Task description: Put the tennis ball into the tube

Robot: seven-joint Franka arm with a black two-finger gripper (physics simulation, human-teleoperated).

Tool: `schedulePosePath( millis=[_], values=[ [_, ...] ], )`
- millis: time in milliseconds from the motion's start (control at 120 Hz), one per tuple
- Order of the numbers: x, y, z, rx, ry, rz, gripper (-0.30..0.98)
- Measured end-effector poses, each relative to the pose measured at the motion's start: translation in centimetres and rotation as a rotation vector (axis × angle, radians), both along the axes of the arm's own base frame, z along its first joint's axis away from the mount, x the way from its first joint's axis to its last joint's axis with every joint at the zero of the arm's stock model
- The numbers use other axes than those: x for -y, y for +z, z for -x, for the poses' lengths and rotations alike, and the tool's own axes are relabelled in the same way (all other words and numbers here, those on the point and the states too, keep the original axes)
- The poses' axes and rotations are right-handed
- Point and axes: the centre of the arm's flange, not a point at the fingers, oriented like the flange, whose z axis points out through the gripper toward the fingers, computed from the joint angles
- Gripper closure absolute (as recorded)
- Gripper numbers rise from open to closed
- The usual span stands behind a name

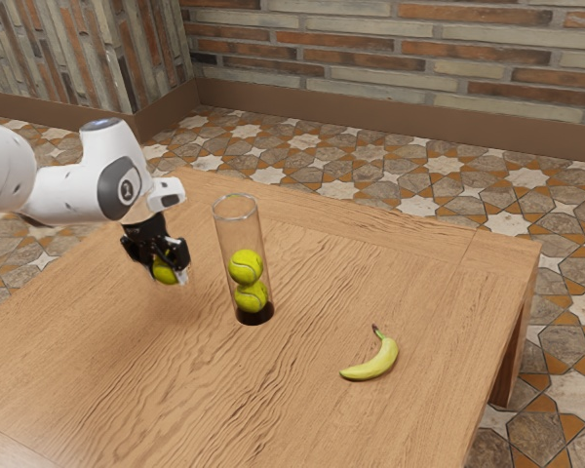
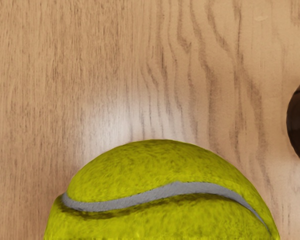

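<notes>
Yellow tennis ball [image 2: 165, 162] in claw [image 1: 168, 277]

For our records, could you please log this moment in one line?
gripper: shut on tennis ball; clear tube: two tennis balls inside; insertion: pending

A wooden table [image 1: 127, 390] with pale brown, wavy grain. A clear, tall tube [image 1: 241, 232] with a dark base stands upright on it. Well apart from the tube, nearer the camera and toward the exterior view's right, lies a curved yellow banana [image 1: 373, 365].
</notes>
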Motion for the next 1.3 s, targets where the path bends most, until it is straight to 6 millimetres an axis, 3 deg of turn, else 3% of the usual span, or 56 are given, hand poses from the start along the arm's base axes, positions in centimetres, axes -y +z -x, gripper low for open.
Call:
schedulePosePath(
  millis=[133, 225, 342, 450, 658, 1008, 1300],
  values=[
    [0.8, 8.8, -2.3, 0.093, -0.060, -0.034, 0.38],
    [3.0, 14.8, -4.2, 0.152, -0.121, -0.055, 0.38],
    [6.3, 18.2, -5.1, 0.173, -0.191, -0.063, 0.38],
    [9.6, 18.6, -5.2, 0.157, -0.250, -0.059, 0.39],
    [11.5, 18.3, -5.2, 0.137, -0.283, -0.057, 0.39],
    [13.2, 17.6, -5.3, 0.123, -0.301, -0.052, 0.39],
    [13.3, 17.4, -5.3, 0.119, -0.298, -0.050, 0.39]
  ],
)
